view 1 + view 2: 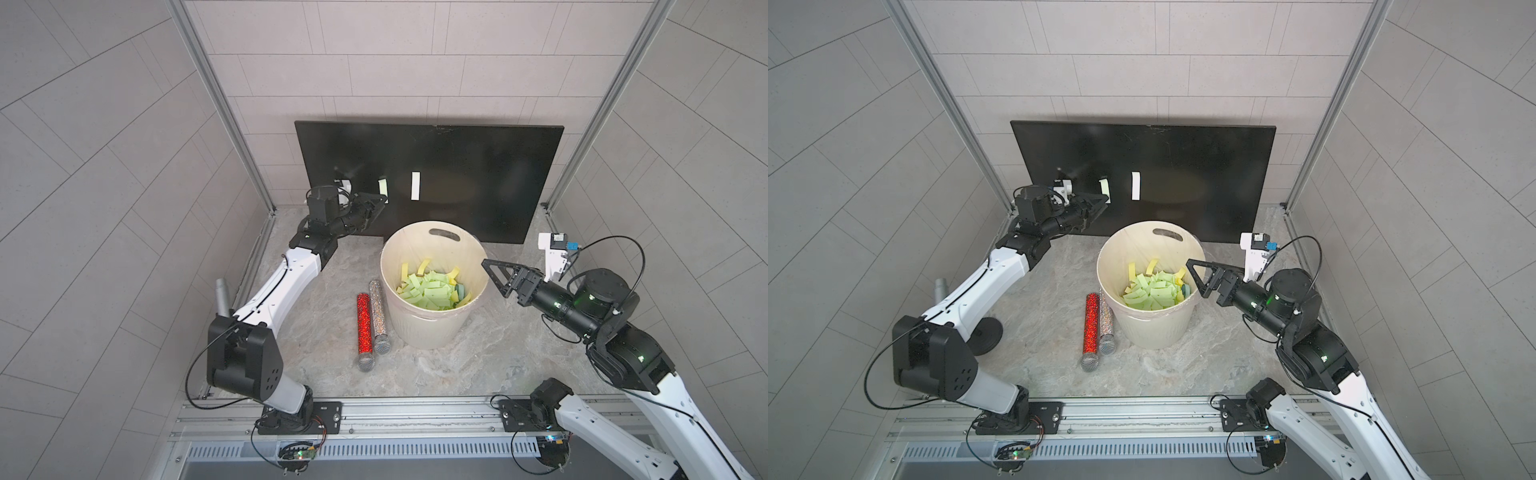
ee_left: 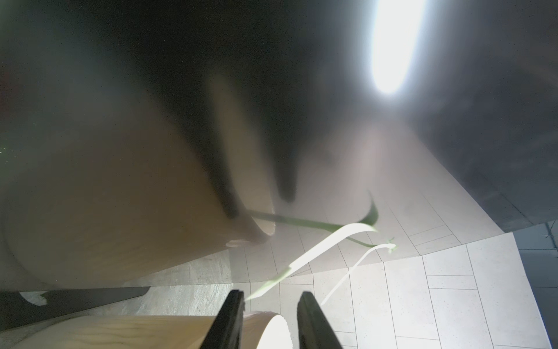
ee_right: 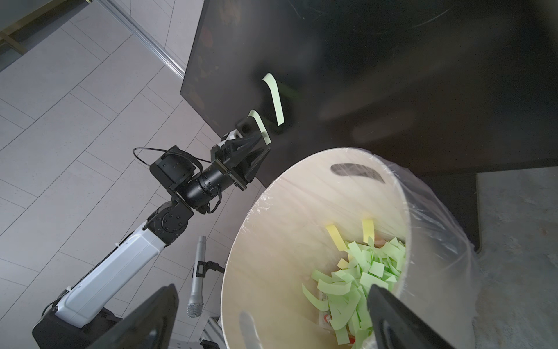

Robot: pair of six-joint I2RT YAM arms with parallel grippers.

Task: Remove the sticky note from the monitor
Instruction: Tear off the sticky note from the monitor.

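Left gripper (image 2: 270,292) stands partly open, the curled free end of the sticky note (image 2: 329,246), stuck low on the monitor (image 1: 457,166), beside one finger but unclamped: closing off-centre could miss or crease it; right gripper (image 3: 268,294) gapes wide, empty

Glossy black monitor (image 1: 457,166), wood-grain cream bucket (image 1: 388,266) with clear plastic liner (image 3: 437,211), paper slips (image 1: 428,291), glittery microphones (image 1: 363,320).

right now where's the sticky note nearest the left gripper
In both top views that sticky note sits low on the left part of the monitor, just above the tips of the left gripper; a second note hangs beside it toward the screen's middle.
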